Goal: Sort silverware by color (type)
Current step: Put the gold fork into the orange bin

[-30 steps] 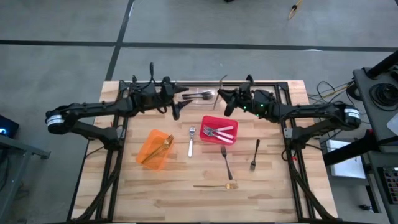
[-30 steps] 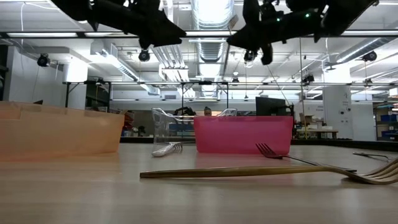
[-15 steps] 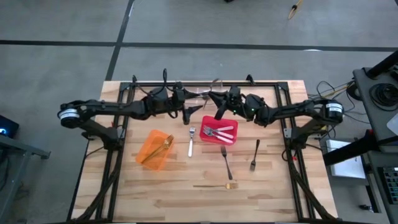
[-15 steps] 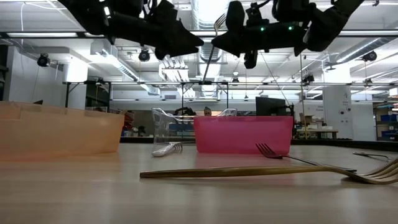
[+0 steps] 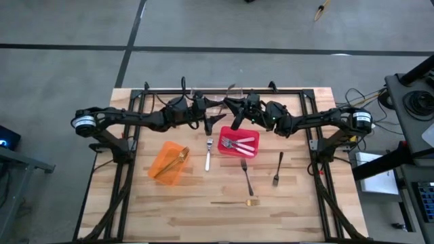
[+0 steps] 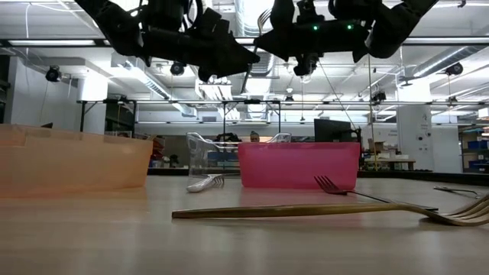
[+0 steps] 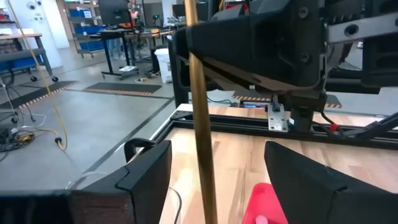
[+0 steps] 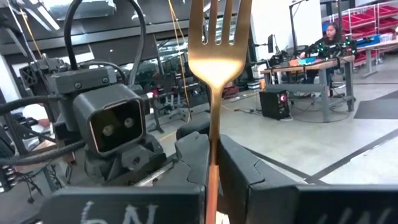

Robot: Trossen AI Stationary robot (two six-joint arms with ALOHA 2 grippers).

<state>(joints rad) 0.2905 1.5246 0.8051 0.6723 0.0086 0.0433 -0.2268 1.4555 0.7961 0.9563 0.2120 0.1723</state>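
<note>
The wooden tabletop [image 5: 183,210] stands on a grey floor [image 5: 68,81] and has a black frame [image 5: 129,169] around it. On it lie an orange bin [image 5: 167,163] to the left and a red bin [image 5: 239,141] near the middle, well apart. A clear bin [image 6: 212,155] stands behind them, at the far edge. In the low view, ceiling lights [image 6: 260,15] and pipes show in the room behind. A person [image 8: 329,34] sits at a desk far off in the right wrist view.
</note>
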